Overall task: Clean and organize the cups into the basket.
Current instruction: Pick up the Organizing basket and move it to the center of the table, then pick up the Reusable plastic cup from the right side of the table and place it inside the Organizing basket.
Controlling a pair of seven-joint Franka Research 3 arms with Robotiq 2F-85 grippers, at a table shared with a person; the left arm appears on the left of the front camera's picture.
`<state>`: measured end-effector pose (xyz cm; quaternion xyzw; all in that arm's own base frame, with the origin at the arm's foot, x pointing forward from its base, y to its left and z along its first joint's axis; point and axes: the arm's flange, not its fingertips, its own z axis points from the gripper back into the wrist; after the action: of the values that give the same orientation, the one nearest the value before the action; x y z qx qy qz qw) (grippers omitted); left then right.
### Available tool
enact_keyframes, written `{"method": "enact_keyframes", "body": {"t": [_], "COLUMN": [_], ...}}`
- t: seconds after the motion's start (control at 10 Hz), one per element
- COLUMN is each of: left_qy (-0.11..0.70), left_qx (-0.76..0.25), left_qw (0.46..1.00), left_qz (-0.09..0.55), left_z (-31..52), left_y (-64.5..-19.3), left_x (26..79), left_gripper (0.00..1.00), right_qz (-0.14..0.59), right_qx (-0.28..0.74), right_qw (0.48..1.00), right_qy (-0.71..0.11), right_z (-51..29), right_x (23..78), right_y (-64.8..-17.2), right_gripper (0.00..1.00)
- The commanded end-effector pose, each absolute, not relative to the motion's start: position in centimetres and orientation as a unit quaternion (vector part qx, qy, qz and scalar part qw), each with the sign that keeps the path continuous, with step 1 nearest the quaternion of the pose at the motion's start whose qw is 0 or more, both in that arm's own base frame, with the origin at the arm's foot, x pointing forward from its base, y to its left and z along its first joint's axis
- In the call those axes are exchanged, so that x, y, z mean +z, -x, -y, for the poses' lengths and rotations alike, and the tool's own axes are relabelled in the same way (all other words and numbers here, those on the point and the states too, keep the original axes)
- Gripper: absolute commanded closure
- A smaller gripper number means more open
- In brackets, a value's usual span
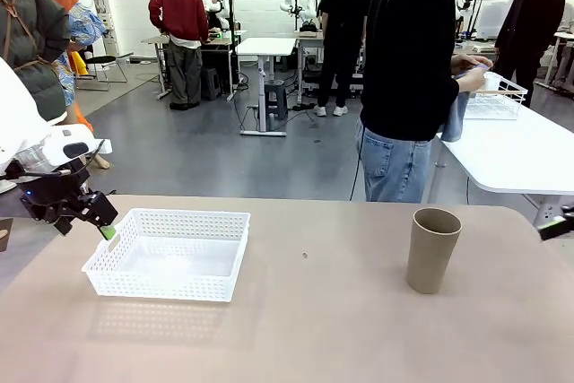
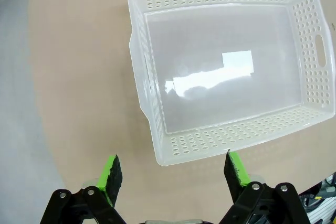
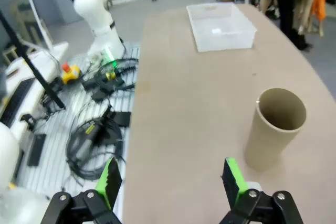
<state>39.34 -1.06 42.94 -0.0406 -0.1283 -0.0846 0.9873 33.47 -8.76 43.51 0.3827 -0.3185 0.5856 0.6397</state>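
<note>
Matte tan table (image 1: pixel 305 320) with a rounded far corner. Beyond it lay grey floor, white tables and people standing. The basket (image 1: pixel 170 254) sat on the table's left part: white plastic, shallow, rectangular, perforated walls, glossy bottom. One cup (image 1: pixel 433 249) stood upright on the right, well apart from the basket: dull tan, tapered, handleless, mouth up. Left gripper (image 2: pixel 173 167) hung just beside the basket's edge, jaws spread, grasping nothing. Right gripper (image 3: pixel 171 174) was near the cup, jaws likewise released.
</note>
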Motion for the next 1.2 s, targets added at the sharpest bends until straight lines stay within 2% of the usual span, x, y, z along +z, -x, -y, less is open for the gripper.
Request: {"method": "enact_keyframes", "body": {"t": [0.0,0.2,0.4,0.5,0.6,1.1], "left_qy": [0.038,0.038,0.038,0.038,0.038,0.038], "left_qx": [-0.088,-0.088,-0.088,-0.088,-0.088,-0.088], "left_qw": [0.987,0.987,0.987,0.987,0.987,0.987], "left_qz": [0.126,0.126,0.126,0.126,0.126,0.126], "left_z": [1.0,1.0,1.0,1.0,1.0,1.0], "left_y": [-39.2,-39.2,-39.2,-39.2,-39.2,-39.2], "left_x": [42.8,42.8,42.8,42.8,42.8,42.8], "left_gripper": [0.00,0.00,0.00,0.00,0.00,0.00], "right_qz": [0.338,0.342,0.360,0.340,0.342,0.346], "right_qx": [0.593,0.585,0.534,0.530,0.558,0.550], "right_qw": [0.623,0.632,0.647,0.655,0.646,0.648], "right_qy": [-0.381,-0.376,-0.408,-0.418,-0.394,-0.396], "right_z": [9.6,9.6,9.5,8.9,9.8,9.8], "right_x": [41.3,39.0,37.4,36.8,37.4,37.2], "right_y": [-38.7,-41.4,-43.1,-42.9,-42.3,-42.6], "right_gripper": [0.00,0.00,0.00,0.00,0.00,0.00]}}
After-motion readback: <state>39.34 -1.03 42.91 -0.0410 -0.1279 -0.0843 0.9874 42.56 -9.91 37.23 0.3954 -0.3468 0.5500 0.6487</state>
